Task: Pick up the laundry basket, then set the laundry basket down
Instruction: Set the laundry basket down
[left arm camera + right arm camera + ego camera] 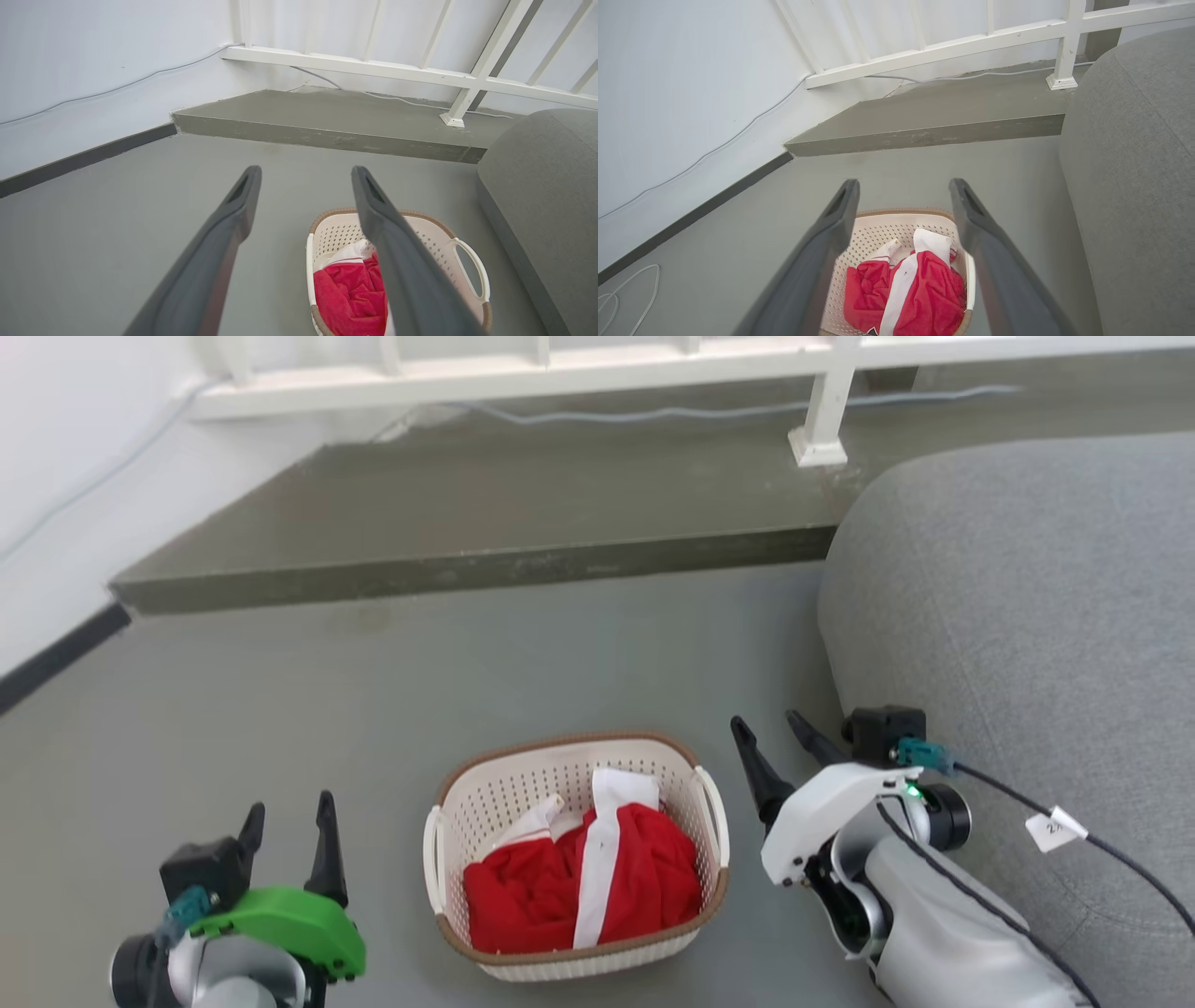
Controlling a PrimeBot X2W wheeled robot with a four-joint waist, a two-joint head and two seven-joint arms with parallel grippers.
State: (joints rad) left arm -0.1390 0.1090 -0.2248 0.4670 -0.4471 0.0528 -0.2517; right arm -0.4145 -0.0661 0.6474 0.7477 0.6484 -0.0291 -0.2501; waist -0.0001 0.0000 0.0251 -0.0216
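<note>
The laundry basket (523,789), cream-white and perforated with a brown rim, stands on the grey floor holding a red and white garment (597,877). Its two white side handles (714,812) face left and right. My left gripper (288,817) hangs open at the lower left, well clear of the basket. To the basket's right, my right gripper (773,728) is open too, a short way from the right handle. The left wrist view has the basket (439,242) behind the right finger; in the right wrist view the basket (873,233) lies between and below the fingers.
A grey sofa (1027,597) fills the right side, close beside my right arm. A raised grey step (485,513) with a white railing (822,411) runs across the back. A white wall with a dark baseboard (56,653) is at the left. A white cable (626,289) lies on the floor.
</note>
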